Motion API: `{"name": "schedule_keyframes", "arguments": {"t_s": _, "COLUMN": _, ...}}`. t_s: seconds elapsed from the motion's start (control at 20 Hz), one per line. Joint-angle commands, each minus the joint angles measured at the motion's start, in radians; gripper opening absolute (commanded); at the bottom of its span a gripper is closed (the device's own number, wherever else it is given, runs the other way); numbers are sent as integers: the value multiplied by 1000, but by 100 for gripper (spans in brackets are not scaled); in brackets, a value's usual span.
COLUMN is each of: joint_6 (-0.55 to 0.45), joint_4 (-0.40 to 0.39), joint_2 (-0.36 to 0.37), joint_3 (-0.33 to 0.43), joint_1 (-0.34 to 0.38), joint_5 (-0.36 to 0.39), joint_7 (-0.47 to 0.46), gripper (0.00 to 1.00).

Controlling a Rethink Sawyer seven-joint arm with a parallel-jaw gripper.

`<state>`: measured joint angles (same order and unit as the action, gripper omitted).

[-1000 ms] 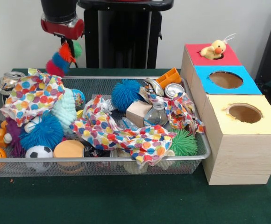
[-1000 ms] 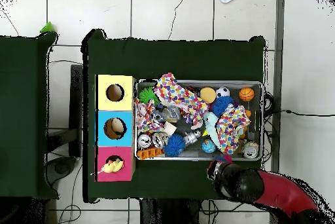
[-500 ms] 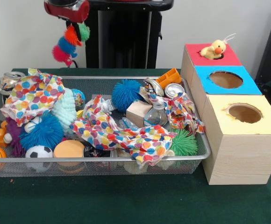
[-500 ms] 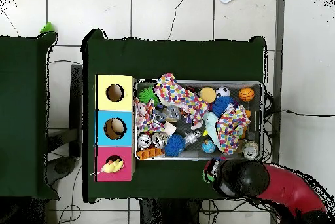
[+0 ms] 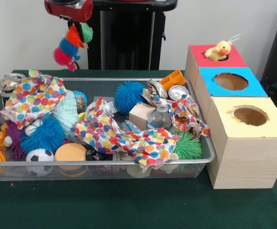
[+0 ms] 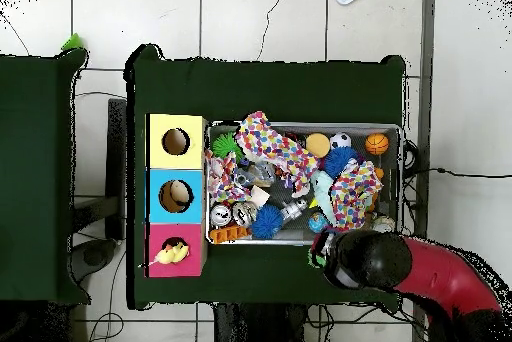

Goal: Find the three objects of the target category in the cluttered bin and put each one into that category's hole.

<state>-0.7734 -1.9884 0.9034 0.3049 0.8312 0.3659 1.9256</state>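
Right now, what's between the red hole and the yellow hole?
The blue box's hole, open; in the overhead view something pale shows inside it.

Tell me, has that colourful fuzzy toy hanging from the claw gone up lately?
Yes. The fuzzy caterpillar toy has risen clear above the wire bin's far rim.

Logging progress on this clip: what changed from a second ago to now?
The tool rose toward the top of the front view, lifting the multicoloured fuzzy toy higher above the bin's back edge; it hangs clear of the clutter. Overhead, the arm shifted slightly. The bin's contents and the yellow duck at the red hole stayed put.
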Motion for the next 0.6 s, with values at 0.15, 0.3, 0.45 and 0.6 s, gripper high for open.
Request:
{"name": "schedule_keyframes", "arguments": {"t_s": 0.15, "joint_6": 65, "joint_4": 132, "joint_2": -108, "joint_3": 87, "joint_1": 11, "joint_5": 81, "joint_7": -140, "gripper": 0}}
{"name": "schedule_keyframes", "arguments": {"t_s": 0.3, "joint_6": 118, "joint_4": 142, "joint_2": -145, "joint_3": 107, "joint_1": 32, "joint_5": 97, "joint_7": -162, "gripper": 0}}
{"name": "schedule_keyframes", "arguments": {"t_s": 0.45, "joint_6": 137, "joint_4": 157, "joint_2": -162, "joint_3": 106, "joint_1": 35, "joint_5": 119, "joint_7": -153, "gripper": 0}}
{"name": "schedule_keyframes", "arguments": {"t_s": 0.6, "joint_6": 165, "joint_4": 153, "joint_2": -174, "joint_3": 118, "joint_1": 42, "joint_5": 146, "joint_7": -158, "gripper": 0}}
